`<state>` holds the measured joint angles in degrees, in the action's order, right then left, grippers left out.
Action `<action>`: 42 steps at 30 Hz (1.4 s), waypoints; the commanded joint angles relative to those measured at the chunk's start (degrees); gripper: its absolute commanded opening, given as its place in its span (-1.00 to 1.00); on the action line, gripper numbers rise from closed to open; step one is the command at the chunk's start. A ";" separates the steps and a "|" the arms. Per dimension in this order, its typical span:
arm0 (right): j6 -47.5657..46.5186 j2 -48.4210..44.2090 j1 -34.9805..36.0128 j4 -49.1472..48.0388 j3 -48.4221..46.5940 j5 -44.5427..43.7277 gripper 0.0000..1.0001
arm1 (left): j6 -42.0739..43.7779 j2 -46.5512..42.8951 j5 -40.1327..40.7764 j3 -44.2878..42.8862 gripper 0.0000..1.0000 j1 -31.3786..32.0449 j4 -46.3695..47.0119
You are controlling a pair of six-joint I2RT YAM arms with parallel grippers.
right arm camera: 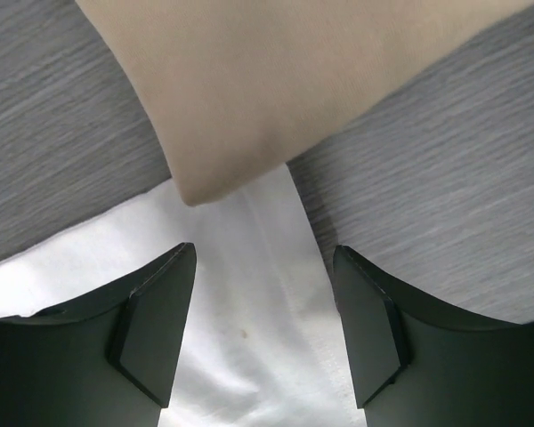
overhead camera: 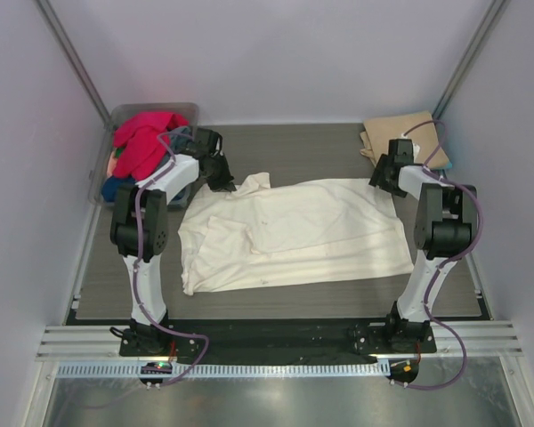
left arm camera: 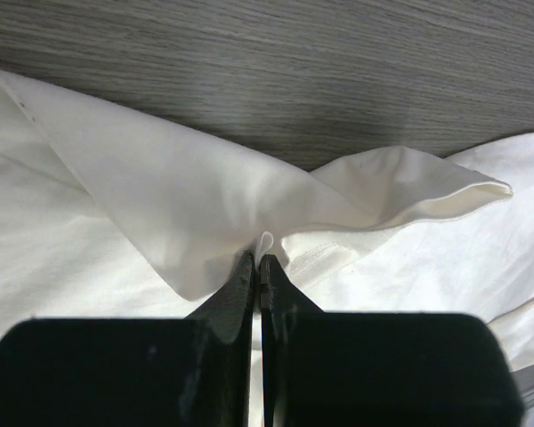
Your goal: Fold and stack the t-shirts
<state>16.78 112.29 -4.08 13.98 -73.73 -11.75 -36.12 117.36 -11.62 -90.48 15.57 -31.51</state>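
Our left gripper (left arm camera: pixel 259 269) clamps a fold of the cream-white t-shirt (overhead camera: pixel 311 233), centre frame; our right gripper (right arm camera: pixel 265 325) hangs, jaws apart, over its corner, beside the tan t-shirt (overhead camera: pixel 405 132), upper right.

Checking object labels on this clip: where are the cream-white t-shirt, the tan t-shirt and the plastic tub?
cream-white t-shirt (overhead camera: pixel 320 227), top view, flat middle of its body.
tan t-shirt (overhead camera: pixel 402 132), top view, centre of the folded shirt.
plastic tub (overhead camera: pixel 189 109), top view, far right corner of its rim.
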 commanded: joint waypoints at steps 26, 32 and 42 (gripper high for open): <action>1.15 1.18 -3.22 -11.34 3.94 15.61 0.14 | 0.17 -0.64 -2.09 0.56 -1.00 0.77 1.01; 1.51 -0.84 -2.87 -11.25 5.97 15.70 0.39 | 0.35 -3.72 -1.39 3.46 -0.99 1.04 0.92; 2.03 -0.23 -0.23 -11.08 5.79 17.63 -0.18 | 0.26 -4.42 -1.04 4.70 -0.99 0.95 1.01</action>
<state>18.04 112.79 -5.78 -0.12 -69.06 4.03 -35.77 116.18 -12.19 -85.84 16.43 -31.14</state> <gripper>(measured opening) 0.474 0.010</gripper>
